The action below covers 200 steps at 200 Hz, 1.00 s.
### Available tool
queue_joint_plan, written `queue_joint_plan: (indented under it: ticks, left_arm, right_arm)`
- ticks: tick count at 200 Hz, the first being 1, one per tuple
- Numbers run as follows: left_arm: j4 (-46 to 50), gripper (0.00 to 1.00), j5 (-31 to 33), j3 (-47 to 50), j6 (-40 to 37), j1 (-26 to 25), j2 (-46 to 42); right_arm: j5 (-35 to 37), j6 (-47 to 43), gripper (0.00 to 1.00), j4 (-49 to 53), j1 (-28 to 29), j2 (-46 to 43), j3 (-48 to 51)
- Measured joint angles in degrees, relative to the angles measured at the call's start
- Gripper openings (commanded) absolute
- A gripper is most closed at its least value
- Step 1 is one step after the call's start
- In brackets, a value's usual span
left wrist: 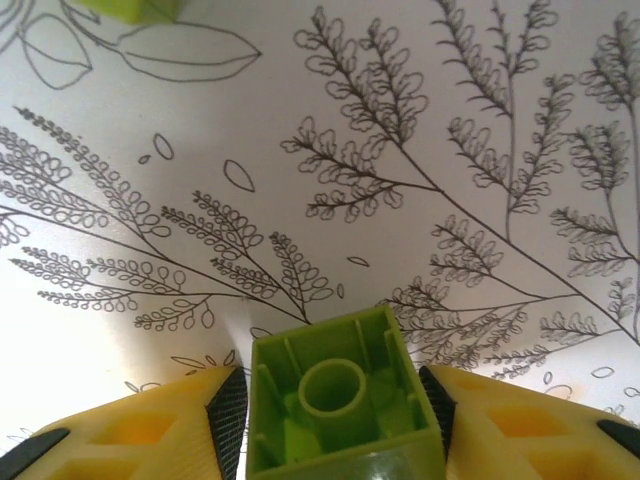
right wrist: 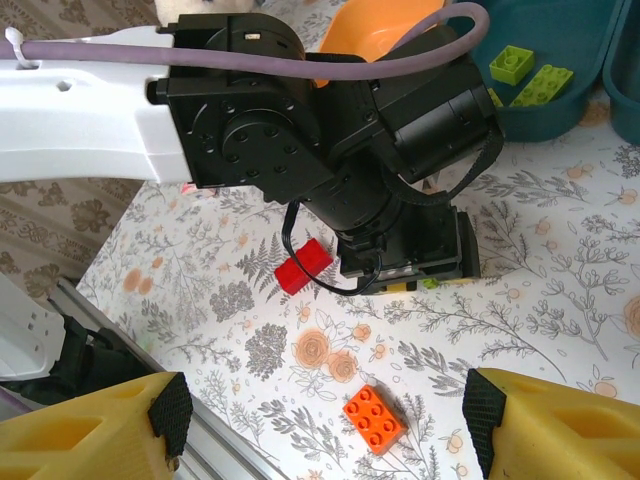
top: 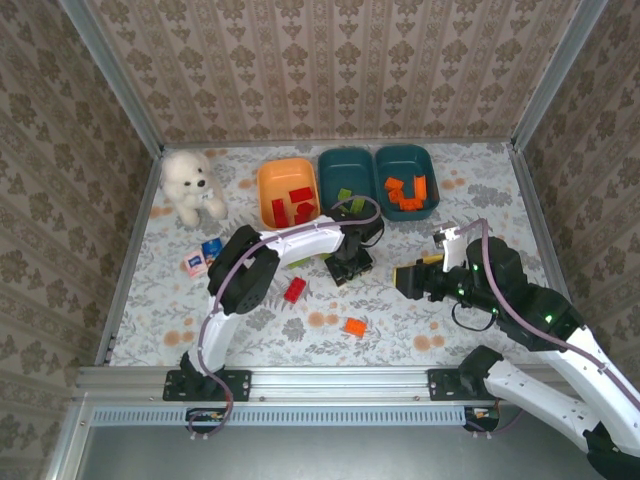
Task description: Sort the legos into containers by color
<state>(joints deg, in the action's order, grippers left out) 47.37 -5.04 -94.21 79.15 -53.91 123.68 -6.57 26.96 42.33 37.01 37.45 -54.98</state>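
Quick status from me. My left gripper is closed down on a green brick, pads pressed to both of its sides, hollow underside facing the wrist camera. I can't tell if it's off the counter yet. My right gripper is hanging wide open with nothing in it, off to the right of a loose orange brick. A red brick is lying near my left wrist too.

Stuff I'm worried about:

- The brick sits right at the tips of the pads, so I reckon a quick lift could let it pivot or pop out.
- It belongs in the middle teal tub, where the other green ones are. That tub is squeezed between the orange tub with the reds and the right teal tub with the oranges. Let go a bit off-centre and it lands in the wrong colour, or bounces off a rim.
- My arms are close together. If the right one dives for the orange brick while the left swings toward the tubs, they could clip each other, or snag the left arm's cable.
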Motion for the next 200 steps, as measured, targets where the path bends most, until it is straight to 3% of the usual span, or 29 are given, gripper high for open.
queue_joint_plan:
  ticks: [60,94,131,168,200]
  left_arm:
    - [0.44,0.23,0.92,-0.11,-1.07,0.04,-0.09]
    - [2.03,0.23,3.56,-1.68,-3.87,0.31,-0.09]
    - [6.21,0.23,7.1,-10.36,-11.37,2.08,-1.09]
    - [6.54,0.22,7.58,-23.52,-21.73,8.31,-1.29]
    - [5.73,0.22,8.07,-36.65,-30.71,14.32,4.72]
  right_arm:
    - [-0.17,0.04,0.76,-0.02,0.0,1.22,0.0]
    - [-0.17,0.07,0.76,0.0,0.0,1.73,-0.02]
    - [-0.13,0.22,0.77,0.24,0.0,2.45,-1.25]
    - [-0.09,0.28,0.77,-0.35,0.0,4.55,-2.8]
    - [0.15,1.01,0.77,-1.75,0.0,8.39,-3.13]
